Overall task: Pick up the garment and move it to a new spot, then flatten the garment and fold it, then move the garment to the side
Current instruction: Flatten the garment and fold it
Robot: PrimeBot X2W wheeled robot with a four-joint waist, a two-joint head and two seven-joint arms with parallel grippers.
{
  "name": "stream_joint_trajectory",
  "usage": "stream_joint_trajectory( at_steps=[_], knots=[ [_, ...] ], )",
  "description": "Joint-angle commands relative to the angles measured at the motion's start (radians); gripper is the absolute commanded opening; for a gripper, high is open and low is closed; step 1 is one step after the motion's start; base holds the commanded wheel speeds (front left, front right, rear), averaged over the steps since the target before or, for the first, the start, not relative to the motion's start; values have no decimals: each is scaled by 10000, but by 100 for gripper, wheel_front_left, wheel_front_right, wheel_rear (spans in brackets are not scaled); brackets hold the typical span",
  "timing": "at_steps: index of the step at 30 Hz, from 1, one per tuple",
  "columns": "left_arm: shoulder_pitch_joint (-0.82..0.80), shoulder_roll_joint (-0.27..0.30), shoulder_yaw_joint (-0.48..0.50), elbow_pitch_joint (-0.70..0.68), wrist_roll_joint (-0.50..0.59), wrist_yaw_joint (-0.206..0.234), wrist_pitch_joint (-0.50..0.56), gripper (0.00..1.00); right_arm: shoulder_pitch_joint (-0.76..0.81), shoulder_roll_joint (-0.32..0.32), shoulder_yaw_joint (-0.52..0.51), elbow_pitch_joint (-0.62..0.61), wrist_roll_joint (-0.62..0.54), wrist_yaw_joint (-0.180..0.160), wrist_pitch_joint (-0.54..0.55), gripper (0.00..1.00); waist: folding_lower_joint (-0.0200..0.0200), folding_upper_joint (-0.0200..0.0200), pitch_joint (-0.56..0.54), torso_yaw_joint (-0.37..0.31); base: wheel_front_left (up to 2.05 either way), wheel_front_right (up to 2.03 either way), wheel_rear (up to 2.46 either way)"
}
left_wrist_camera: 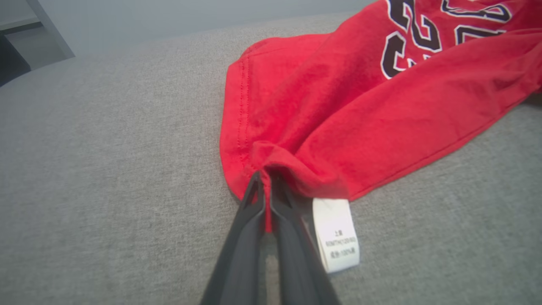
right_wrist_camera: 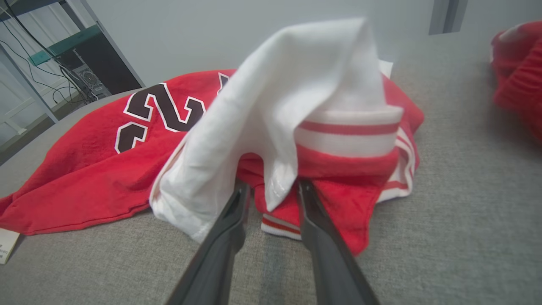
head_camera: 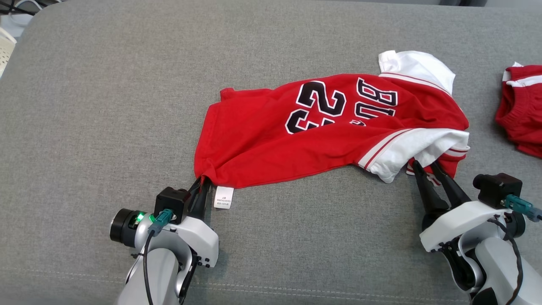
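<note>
The garment (head_camera: 271, 135) is a red jersey with white sleeves and a black "23", lying rumpled across a grey cushion (head_camera: 106, 106). My left gripper (head_camera: 202, 180) is shut on its lower hem corner, seen close in the left wrist view with red cloth (left_wrist_camera: 338, 127) pinched between the fingers of the left gripper (left_wrist_camera: 264, 178). A white care label (left_wrist_camera: 336, 233) hangs beside them. My right gripper (head_camera: 425, 164) is at the sleeve end. In the right wrist view the right gripper (right_wrist_camera: 271, 188) has its jaws apart around a fold of the garment (right_wrist_camera: 84, 169), with the tips in view on either side of a white sleeve's hanging fold.
A second red and white garment (head_camera: 523, 110) lies bunched at the cushion's right edge, also visible in the right wrist view (right_wrist_camera: 518, 72). Bare grey cushion stretches to the left and in front of the jersey. Shelving and cables (right_wrist_camera: 63, 72) stand beyond the cushion.
</note>
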Motion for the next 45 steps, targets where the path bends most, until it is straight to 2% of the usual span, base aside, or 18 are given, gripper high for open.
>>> stream_joint_trajectory(
  at_steps=[1,4,6,11,14,18,22,25,29,34,40,42,45],
  knots=[
    [-243,195,247,-244,-111,-25,-59,0,-120,-31,104,-131,-41,42,-133,49,0,0,20,6,0,0,0],
    [-289,195,222,-273,-118,-18,-59,0,-272,86,140,18,-16,42,-133,32,0,0,81,19,0,0,0],
    [-322,195,227,-277,-112,-17,-59,0,-384,108,95,32,-49,42,-133,0,0,0,106,26,0,0,0],
    [-277,208,382,-207,-58,-20,-59,0,-314,25,121,-220,259,42,-133,0,0,0,-136,-33,0,0,0],
    [-201,311,610,-188,-40,-18,-59,0,-116,-148,509,-733,1280,42,-27,0,0,0,-452,-174,0,0,0],
    [-331,715,956,-251,60,-12,-59,0,-284,-1042,1191,-2058,3173,42,936,0,0,0,-867,-408,0,0,0],
    [-733,1267,1204,-270,242,-25,-59,0,-856,-2058,1089,-3104,4610,42,1524,0,0,0,-1094,-542,0,0,0],
    [-1044,1547,1364,-186,299,-33,-59,0,-1207,-2397,986,-3417,5399,42,1755,0,0,0,-1130,-556,0,0,0],
    [-1073,1530,1436,91,289,-51,-59,0,-842,-2850,1318,-3514,6394,42,2567,0,0,0,-1067,-439,0,0,0],
    [-648,1342,1397,552,272,-133,-59,0,514,-3609,1920,-3474,7663,42,3938,0,0,0,-941,-367,0,0,0],
    [-188,1134,1479,856,187,-107,-59,0,1153,-3847,2407,-3259,7979,42,4603,0,0,0,-816,-430,0,0,0],
    [-43,999,1480,919,179,-115,-59,0,1057,-3803,2694,-2975,7378,42,4342,0,0,0,-795,-437,0,0,0],
    [22,905,1490,856,180,-163,-59,0,868,-3449,2657,-3011,7304,42,3743,0,0,0,-941,-399,0,0,0]
  ],
)
